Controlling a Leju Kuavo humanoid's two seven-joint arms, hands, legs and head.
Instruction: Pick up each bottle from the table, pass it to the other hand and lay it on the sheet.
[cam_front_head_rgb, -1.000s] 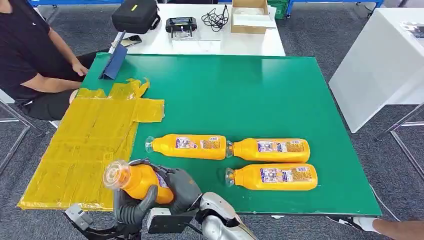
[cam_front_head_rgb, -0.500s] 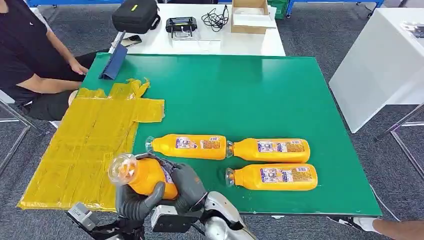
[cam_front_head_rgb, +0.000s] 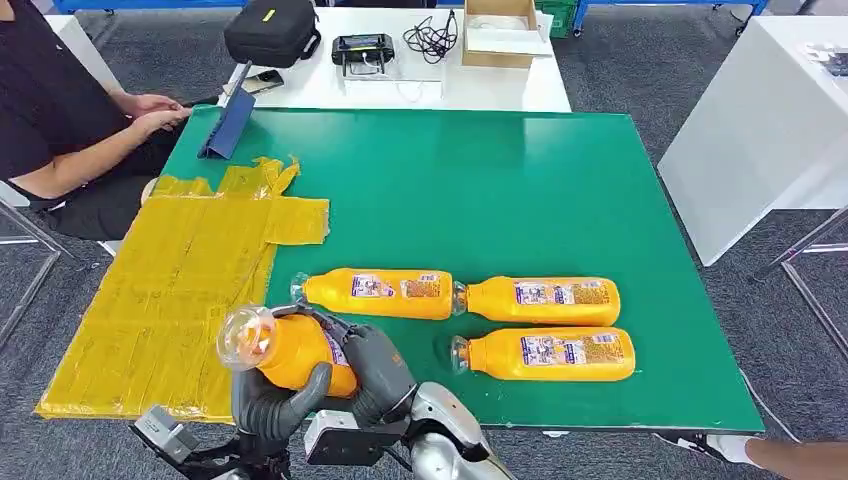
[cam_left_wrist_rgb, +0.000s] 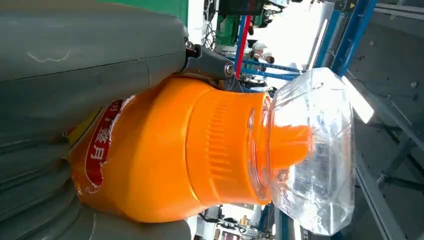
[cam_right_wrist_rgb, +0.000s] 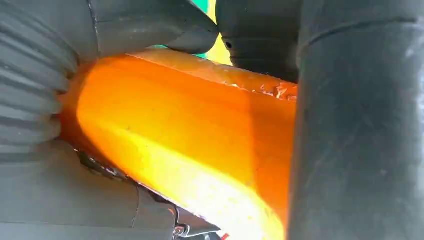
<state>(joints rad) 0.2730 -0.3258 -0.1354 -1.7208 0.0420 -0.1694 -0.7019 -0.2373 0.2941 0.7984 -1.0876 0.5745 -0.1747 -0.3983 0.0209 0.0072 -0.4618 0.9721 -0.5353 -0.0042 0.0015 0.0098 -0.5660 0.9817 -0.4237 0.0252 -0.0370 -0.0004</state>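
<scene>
Both arms come up from six o'clock in the head view and meet at about seven o'clock, their hands wrapped around one bottle (cam_front_head_rgb: 290, 352). The left hand (cam_front_head_rgb: 270, 405) cups it from below, fingers curled up over its body, and the right hand (cam_front_head_rgb: 368, 365) clasps the base end from the four o'clock side (dark fingers over the top). The silver right forearm slants down toward five o'clock, its wrist bent in toward the left hand.
</scene>
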